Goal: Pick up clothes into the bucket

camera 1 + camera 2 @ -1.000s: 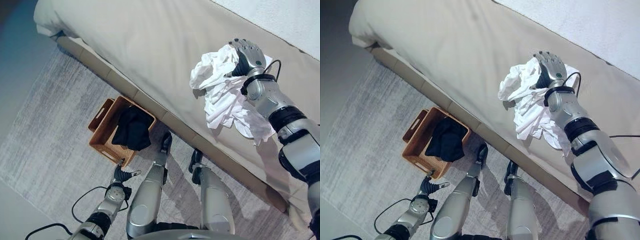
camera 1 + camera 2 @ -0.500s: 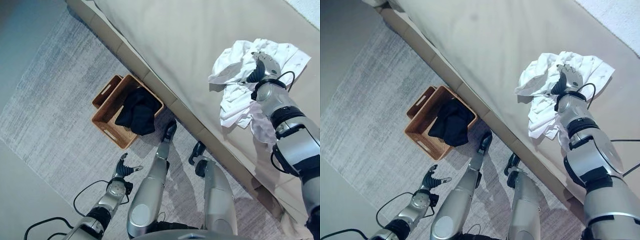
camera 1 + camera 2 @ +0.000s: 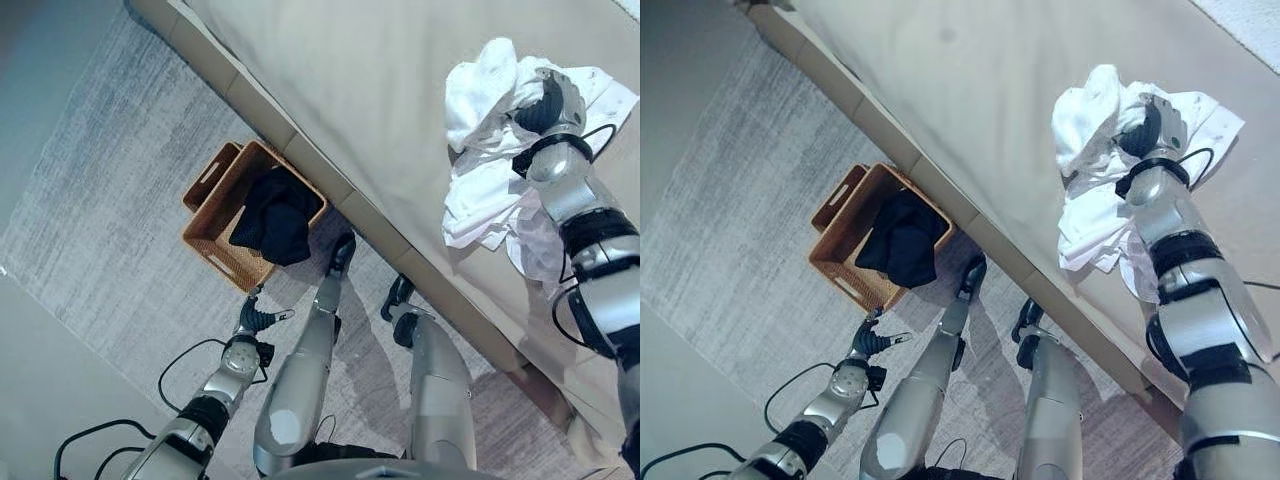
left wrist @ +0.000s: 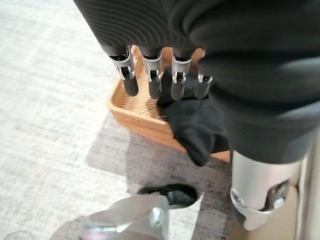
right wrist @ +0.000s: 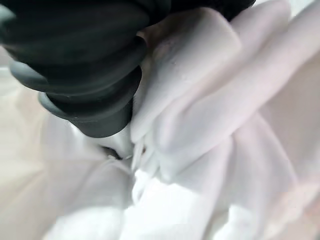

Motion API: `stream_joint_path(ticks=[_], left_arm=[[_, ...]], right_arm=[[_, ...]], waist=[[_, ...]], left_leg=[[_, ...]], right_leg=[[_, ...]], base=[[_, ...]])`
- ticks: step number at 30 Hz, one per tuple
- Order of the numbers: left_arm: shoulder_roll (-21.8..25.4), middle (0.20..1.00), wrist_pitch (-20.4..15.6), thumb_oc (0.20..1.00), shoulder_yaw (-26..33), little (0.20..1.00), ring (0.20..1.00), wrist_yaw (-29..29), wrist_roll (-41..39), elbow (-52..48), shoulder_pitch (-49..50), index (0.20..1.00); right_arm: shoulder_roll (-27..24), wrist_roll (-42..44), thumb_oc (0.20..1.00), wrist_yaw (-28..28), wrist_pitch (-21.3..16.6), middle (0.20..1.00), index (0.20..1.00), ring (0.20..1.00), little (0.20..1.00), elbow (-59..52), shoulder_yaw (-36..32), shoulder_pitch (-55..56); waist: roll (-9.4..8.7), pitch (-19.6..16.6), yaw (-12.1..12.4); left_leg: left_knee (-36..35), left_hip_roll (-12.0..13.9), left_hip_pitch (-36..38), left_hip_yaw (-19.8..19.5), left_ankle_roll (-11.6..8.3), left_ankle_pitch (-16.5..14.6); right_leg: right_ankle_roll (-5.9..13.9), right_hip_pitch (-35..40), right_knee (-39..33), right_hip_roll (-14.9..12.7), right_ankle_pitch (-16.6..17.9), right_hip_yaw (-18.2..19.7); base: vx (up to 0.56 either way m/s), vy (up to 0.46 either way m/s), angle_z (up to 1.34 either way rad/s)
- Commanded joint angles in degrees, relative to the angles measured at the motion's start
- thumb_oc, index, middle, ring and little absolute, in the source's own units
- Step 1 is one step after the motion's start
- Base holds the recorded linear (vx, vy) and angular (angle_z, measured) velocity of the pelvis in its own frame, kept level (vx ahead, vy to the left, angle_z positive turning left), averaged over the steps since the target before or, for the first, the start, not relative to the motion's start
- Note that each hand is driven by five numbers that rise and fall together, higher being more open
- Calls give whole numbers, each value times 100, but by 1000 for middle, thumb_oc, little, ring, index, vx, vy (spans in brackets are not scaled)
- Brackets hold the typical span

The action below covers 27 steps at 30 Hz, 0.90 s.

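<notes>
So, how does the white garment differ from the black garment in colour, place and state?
The white garment lies bunched on the bed, while the black garment sits in the woven basket on the rug. The right hand is pressed into the white garment, its fingers buried in the folds; no hand touches the black one, which hangs partly over the basket's rim. Both are crumpled, not folded.
</notes>
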Motion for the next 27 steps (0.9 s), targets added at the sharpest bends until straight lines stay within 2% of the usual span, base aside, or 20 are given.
stream_joint_path(ticks=[1,2,7,9,10,11,14,17,20,22,23,25,26,27], left_arm=[[59,1000,-112,1000,166,1000,1000,148,24,141,169,1000],[102,1000,-105,1000,270,1000,1000,124,59,192,266,1000],[168,1000,-64,1000,444,1000,1000,61,275,412,465,1000],[193,1000,-47,1000,504,1000,1000,41,337,439,531,1000],[216,1000,-41,1000,601,1000,1000,39,378,414,645,1000],[224,1000,-40,1000,595,1000,1000,38,379,410,646,1000],[323,1000,-62,1000,766,1000,1000,-32,441,260,842,1000],[385,1000,-75,1000,835,1000,1000,-97,473,131,933,1000],[574,1000,-206,1000,944,1000,1000,-282,335,-671,1143,1000],[587,1000,-190,1000,952,1000,1000,-291,328,-705,1177,1000],[820,1000,-327,1000,1044,1000,1000,-590,-6,-1761,1271,1000],[926,1000,-349,1000,1077,1000,1000,-730,-185,-2215,1317,1000],[1125,1000,-380,1000,1180,1000,1000,-1029,-582,-2999,1346,1000],[1131,1000,-369,1000,1186,1000,1000,-1035,-585,-3019,1366,1000]], right_arm=[[-457,255,200,-517,-448,200,200,200,200,-17,-185,-213],[-634,256,200,-575,-524,200,200,200,200,-591,-416,-74],[-906,227,200,-863,-710,200,200,200,200,-1447,-1100,365],[-872,211,200,-1032,-800,200,200,200,200,-1758,-1412,558],[-803,182,200,-1222,-900,200,200,200,200,-2124,-1799,791],[-799,176,200,-1221,-894,200,200,200,200,-2142,-1821,815],[-700,54,200,-1461,-1089,200,200,200,200,-2667,-2386,1237],[-723,-52,200,-1467,-1123,200,200,200,200,-2852,-2595,1453],[-766,92,200,-1096,-1143,200,200,200,200,-2904,-2558,1714],[-762,102,200,-1086,-1147,200,200,200,200,-2899,-2552,1719],[-760,408,200,-627,-1159,200,200,200,200,-2917,-2380,1911],[-678,571,200,-430,-1171,200,200,200,200,-2974,-2307,2021],[-591,931,200,42,-1128,200,200,200,200,-3087,-2142,2213],[-588,935,200,49,-1121,200,200,200,200,-3097,-2146,2228]], waist=[[-88,85,-160],[-127,85,-228],[-176,-254,-384],[-193,-437,-433],[-214,-613,-471],[-209,-619,-465],[-268,-1018,-506],[-332,-1233,-512],[-480,-1626,-551],[-484,-1624,-539],[-558,-1920,-558],[-574,-1997,-569],[-607,-2155,-601],[-609,-2164,-594]], left_leg=[[-19,-44,495,414,276,-423],[-12,-36,733,465,290,-480],[-42,0,1212,573,301,-618],[-55,20,1397,626,307,-685],[-47,32,1569,674,318,-763],[-49,37,1552,670,321,-736],[-77,98,1976,767,305,-900],[-105,124,2129,809,291,-918],[-175,192,2441,905,271,-999],[-192,199,2471,921,271,-1000],[-241,265,2692,1040,257,-1054],[-247,280,2785,1089,267,-1087],[-241,309,2957,1180,275,-1159],[-248,311,2964,1188,275,-1158]], right_leg=[[386,419,-941,-69,889,594],[400,648,-981,-55,889,650],[436,1171,-1230,-14,926,700],[448,1409,-1402,25,961,732],[467,1645,-1584,66,1004,729],[468,1646,-1623,74,1053,721],[502,2173,-2003,179,1059,781],[515,2406,-2225,248,1122,753],[548,2763,-2492,365,1170,807],[547,2791,-2519,373,1182,822],[572,3019,-2663,423,1221,846],[572,3109,-2699,440,1220,871],[579,3266,-2745,460,1210,949],[579,3272,-2756,463,1216,956]], base=[[-4,19,-23],[4,18,-22],[47,7,-19],[98,7,-25],[79,6,-20],[90,-4,-18],[114,-13,-18],[98,-35,-13],[92,-26,-1],[69,-9,-11],[90,-11,-12],[97,-9,-18],[76,0,-18],[98,0,-29]])
